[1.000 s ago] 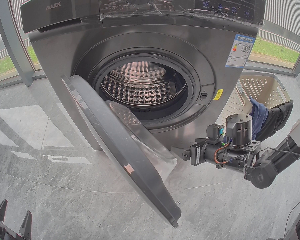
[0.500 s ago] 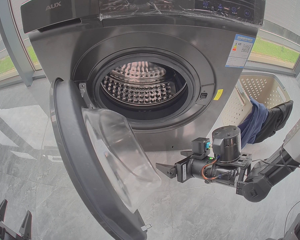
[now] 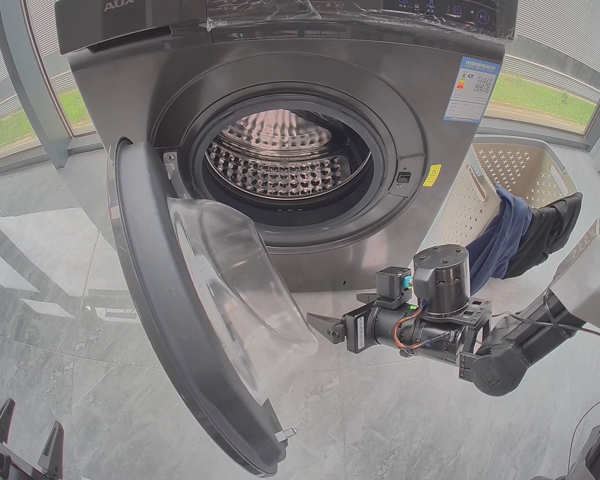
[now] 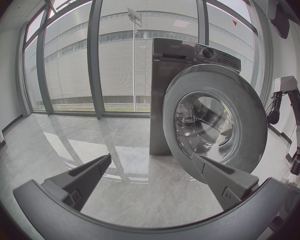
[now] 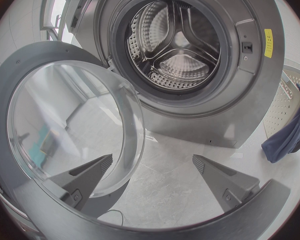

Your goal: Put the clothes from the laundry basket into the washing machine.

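both fingers of the left gripper [image 4: 150, 156] are spread wide with nothing between them, low at the robot's left and well apart from the washer [image 3: 133, 101]. farther in, the right gripper [image 5: 151, 157] is low over the grey floor [image 3: 393, 421], its fingers also spread and holding nothing, its tips just beside the free edge of the door [image 3: 147, 301]. the door is swung wide open on its left hinge, its clear bowl facing the right gripper. behind it the steel drum [image 3: 283, 161] shows through the round opening. to the washer's right, close against its side, is the beige basket [image 3: 533, 165]; a blue cloth [image 3: 503, 241] and a black cloth [image 3: 550, 228] hang over its near rim.
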You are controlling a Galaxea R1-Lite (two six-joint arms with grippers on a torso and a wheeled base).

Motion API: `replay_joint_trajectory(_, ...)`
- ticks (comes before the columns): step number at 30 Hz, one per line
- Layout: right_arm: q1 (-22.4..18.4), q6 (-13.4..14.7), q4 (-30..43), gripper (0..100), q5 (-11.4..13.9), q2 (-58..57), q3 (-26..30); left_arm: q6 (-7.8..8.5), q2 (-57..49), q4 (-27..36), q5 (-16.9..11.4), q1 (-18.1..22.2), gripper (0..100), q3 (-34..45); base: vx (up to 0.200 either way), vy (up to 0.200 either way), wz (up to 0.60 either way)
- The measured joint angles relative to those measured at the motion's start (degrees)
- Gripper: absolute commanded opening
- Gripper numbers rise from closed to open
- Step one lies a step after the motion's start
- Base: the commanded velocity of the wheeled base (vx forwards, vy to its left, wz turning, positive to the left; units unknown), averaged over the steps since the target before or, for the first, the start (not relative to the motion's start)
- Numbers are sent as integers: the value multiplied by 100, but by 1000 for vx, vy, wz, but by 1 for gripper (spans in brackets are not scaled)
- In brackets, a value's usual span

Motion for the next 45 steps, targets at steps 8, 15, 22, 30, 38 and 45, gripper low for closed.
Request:
replay_joint_trajectory(8, 419, 45, -57, 100, 17, 116, -49, 0, 0, 0, 2, -2, 100, 0, 0, 0, 0)
replay_joint_trajectory(15, 469, 88, -222, 100, 6, 166, -208, 0, 2, 0, 2, 0, 100, 0, 0, 0, 0)
replay_joint_trajectory(22, 354, 89, -184, 100, 4, 474, -608, 0, 2, 0, 2, -2, 100, 0, -29, 0, 0)
replay_joint_trajectory(30, 428, 80, -167, 100, 2, 846, -1084, 2, 2, 0, 2, 0, 100, 0, -125, 0, 0)
replay_joint_trajectory(38, 635, 85, -115, 100, -158, 1174, -1574, 0, 0, -2, 5, -2, 100, 0, 0, 0, 0)
replay_joint_trajectory(45, 1034, 310, -167, 100, -274, 1467, -2097, 0, 0, 0, 2, -2, 100, 0, 0, 0, 0)
